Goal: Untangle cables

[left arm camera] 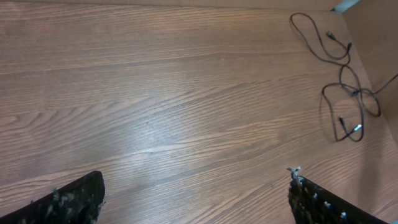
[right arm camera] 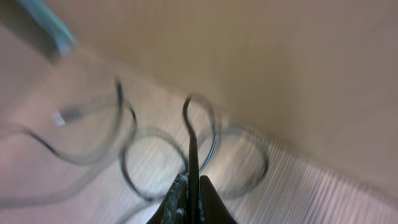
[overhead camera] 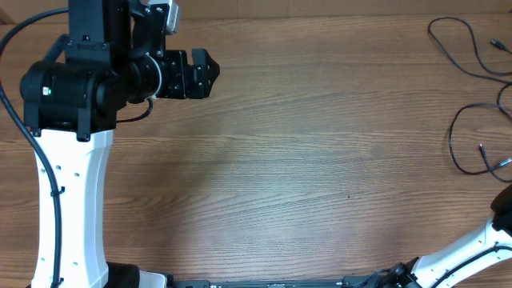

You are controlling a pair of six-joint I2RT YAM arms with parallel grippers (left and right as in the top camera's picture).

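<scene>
Two arms are at the bench (overhead camera: 304, 160), and only one of them is working on the cables (left arm camera: 323, 102). The cables lie at the far right side of the bench, close to its edge, and part of them runs out of the overhead view. The right hand (right arm camera: 189, 200) is closed tight on one thin strand, which rises from between its fingers into a loop. This view is blurred, so which cord it is cannot be told. The left hand (left arm camera: 194, 186) stands wide open with nothing in it, far away at the other side of the bench.

By judgement, the task is at an early part. Several loops cross one another, and the plug tips sit inside the bundle. No cord is seen lying apart by itself. Nearly all the separating seems left to do.

For moving there is much room. Most of the bench between the left hand and the cables carries nothing, so a freed cord could be drawn toward the middle. The right edge is the risk: a pull outward may drag a cord off the bench.
</scene>
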